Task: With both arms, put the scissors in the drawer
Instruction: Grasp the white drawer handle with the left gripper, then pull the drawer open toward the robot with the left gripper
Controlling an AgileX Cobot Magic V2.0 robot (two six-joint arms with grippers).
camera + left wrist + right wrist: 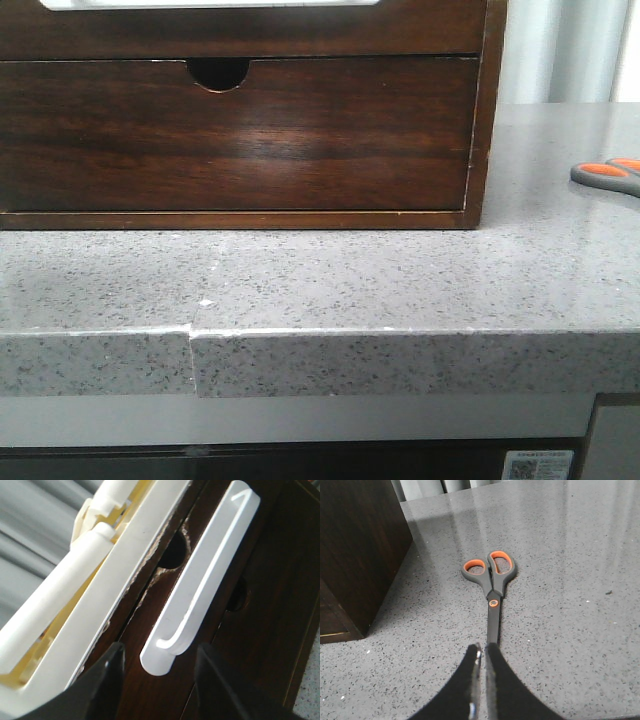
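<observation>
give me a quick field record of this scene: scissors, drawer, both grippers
scissors: flat on the grey countertop, right of the wooden cabinet
drawer: upper front, open or shut unclear
right gripper: fingers close together at the blade tip, grip unclear
left gripper: open, astride a white handle-like bar on the dark wood

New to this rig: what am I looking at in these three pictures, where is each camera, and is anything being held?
This is a two-armed robot at a grey counter. The front camera looks forward at a dark wooden cabinet; the scissors lie flat to its right. The other two cameras sit on the wrists. The left gripper is open around a white bar against the dark wood, not touching it. The right gripper is shut at the scissors' blade tips; whether it pinches them cannot be told.
</observation>
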